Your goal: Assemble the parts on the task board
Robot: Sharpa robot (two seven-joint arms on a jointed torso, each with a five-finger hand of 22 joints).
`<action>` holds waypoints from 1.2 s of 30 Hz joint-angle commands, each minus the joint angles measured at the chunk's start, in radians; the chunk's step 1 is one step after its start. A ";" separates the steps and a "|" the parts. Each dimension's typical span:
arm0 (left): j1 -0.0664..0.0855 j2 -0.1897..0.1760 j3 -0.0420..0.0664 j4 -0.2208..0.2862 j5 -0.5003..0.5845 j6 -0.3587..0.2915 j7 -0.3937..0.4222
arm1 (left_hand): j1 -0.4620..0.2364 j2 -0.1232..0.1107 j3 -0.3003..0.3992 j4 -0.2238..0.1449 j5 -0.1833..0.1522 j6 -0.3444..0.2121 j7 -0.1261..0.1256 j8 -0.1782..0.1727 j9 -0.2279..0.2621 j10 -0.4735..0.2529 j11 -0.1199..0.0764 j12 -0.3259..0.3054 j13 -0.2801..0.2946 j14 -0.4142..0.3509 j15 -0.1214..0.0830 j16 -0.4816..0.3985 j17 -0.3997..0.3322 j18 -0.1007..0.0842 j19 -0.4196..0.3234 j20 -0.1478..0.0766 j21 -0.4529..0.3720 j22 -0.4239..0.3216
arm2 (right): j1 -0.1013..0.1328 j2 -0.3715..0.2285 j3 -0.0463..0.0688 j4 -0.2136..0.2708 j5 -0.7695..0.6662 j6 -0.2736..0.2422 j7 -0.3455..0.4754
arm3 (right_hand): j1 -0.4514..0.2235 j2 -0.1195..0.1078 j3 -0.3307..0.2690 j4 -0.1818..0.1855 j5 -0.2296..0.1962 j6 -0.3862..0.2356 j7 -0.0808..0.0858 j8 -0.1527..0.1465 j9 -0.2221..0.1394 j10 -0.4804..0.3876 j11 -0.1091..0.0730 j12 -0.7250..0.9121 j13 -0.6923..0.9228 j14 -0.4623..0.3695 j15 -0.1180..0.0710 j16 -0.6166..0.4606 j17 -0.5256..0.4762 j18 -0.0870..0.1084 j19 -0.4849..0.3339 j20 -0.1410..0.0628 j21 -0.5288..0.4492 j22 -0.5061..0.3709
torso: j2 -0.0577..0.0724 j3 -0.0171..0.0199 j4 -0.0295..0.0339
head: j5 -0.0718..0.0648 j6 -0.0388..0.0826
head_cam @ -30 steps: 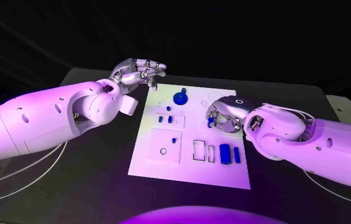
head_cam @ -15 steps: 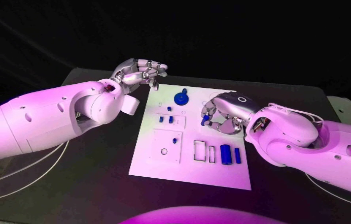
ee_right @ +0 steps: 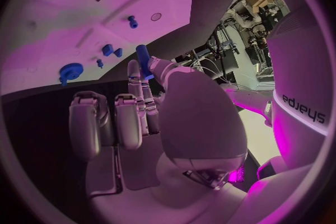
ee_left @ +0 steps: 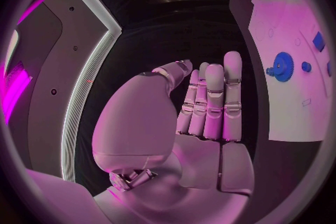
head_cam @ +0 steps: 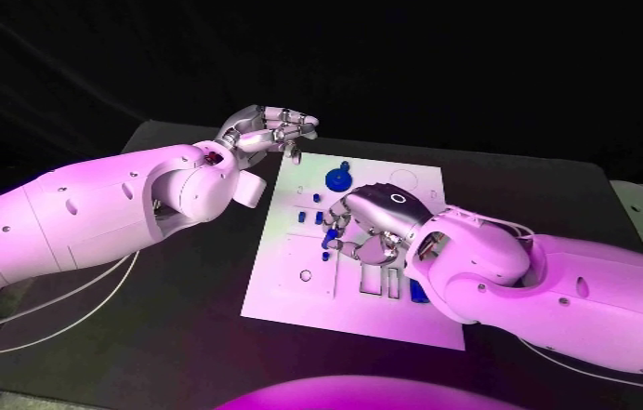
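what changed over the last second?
The right hand, pinching a blue part, moved from the task board's right side across toward its middle, the slots there still mostly showing in front of it. The left hand stayed curled above the board's far-left corner; the blue gear stayed put.

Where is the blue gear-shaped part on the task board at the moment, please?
In the head view the blue gear lies near the far edge of the task board, between the left hand and the right hand.

You get strong magenta light glaring off the task board (head_cam: pixel 288 280) and white arms; the backdrop stays black, and both wrist views bend at their rims.
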 commanded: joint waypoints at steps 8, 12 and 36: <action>0.001 0.009 0.001 0.003 0.003 0.017 0.003 | 0.000 0.011 0.000 0.001 -0.001 -0.009 0.003 0.008 0.002 -0.010 -0.002 0.004 0.002 -0.010 0.001 -0.005 -0.001 0.007 0.000 0.006 -0.006 -0.002 | -0.064 0.082 -0.008 -0.067 -0.012 -0.010 0.038 | -0.004 -0.002 0.008 -0.003 -0.002 0.001 0.000 0.002 0.001 0.006 -0.001 -0.008 0.002 0.061 -0.005 0.004 0.051 -0.014 0.068 -0.009 0.002 0.212 | 0.003 -0.0004 -0.0013 | 0.016 -0.006; 0.001 0.010 0.001 0.004 0.003 0.018 0.002 | 0.000 0.011 0.000 0.001 -0.001 -0.009 0.003 0.008 0.002 -0.010 -0.002 0.004 0.002 -0.010 0.001 -0.005 -0.001 0.007 0.000 0.006 -0.006 -0.002 | -0.076 0.097 -0.009 -0.084 -0.016 -0.009 0.042 | -0.004 -0.001 0.009 -0.003 -0.001 0.001 0.000 0.002 0.001 0.007 -0.001 -0.008 0.002 0.061 -0.005 0.004 0.052 -0.014 0.068 -0.009 0.004 0.212 | 0.003 0.0004 -0.0015 | 0.018 -0.008; 0.001 0.005 0.000 0.007 0.003 0.018 -0.003 | -0.001 0.012 0.000 0.002 -0.001 -0.010 0.003 0.009 0.003 -0.012 -0.002 0.007 0.003 -0.010 0.001 -0.005 -0.001 0.007 0.000 0.006 -0.007 -0.002 | -0.095 0.127 -0.018 -0.139 -0.017 0.034 0.045 | -0.004 0.000 0.012 -0.005 0.002 0.001 0.001 0.003 0.002 0.007 0.000 -0.009 0.002 0.061 -0.004 0.005 0.054 -0.014 0.069 -0.009 0.005 0.213 | 0.002 0.0012 -0.0008 | 0.026 -0.018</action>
